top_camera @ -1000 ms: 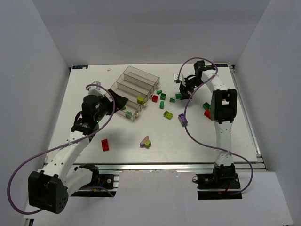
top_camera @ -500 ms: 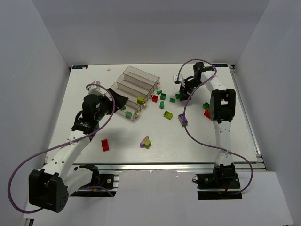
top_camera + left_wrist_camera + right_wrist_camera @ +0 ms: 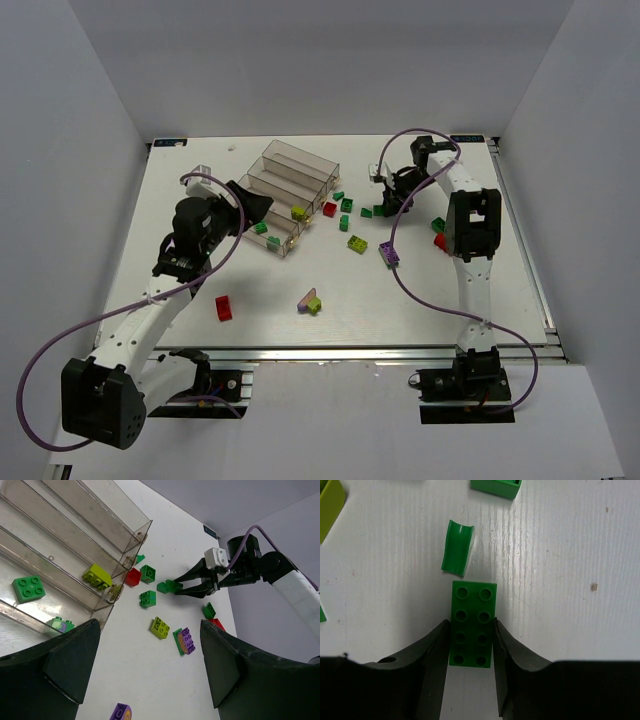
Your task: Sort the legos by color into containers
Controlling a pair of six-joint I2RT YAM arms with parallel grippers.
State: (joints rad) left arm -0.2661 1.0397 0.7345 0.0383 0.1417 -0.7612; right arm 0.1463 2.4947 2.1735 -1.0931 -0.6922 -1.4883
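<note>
My right gripper [image 3: 470, 626] is low on the table at the back right, jaws pressed against both long sides of a dark green eight-stud lego [image 3: 472, 605]; from above the gripper [image 3: 384, 200] points left. A curved green piece [image 3: 457, 547] lies just beyond. The containers [image 3: 305, 160] form a stepped clear tray at back centre, holding green legos [image 3: 28, 588] and a lime one [image 3: 96, 575]. My left gripper [image 3: 254, 207] hovers open over the tray's near end, nothing between its fingers [image 3: 235, 670]. Loose legos lie around: red [image 3: 222, 307], lime [image 3: 357, 243], purple [image 3: 389, 253].
A purple-and-lime pair [image 3: 311, 301] lies mid-table toward the front. A green lego [image 3: 438, 224] and a red one [image 3: 440, 240] sit beside the right arm's upper link. Purple cables loop over both arms. White walls enclose the table; a metal rail [image 3: 350, 352] runs along its front edge.
The right gripper has come down and narrowed from wide open until its jaws meet the green lego. The left arm has shifted slightly; its gripper stays open.
</note>
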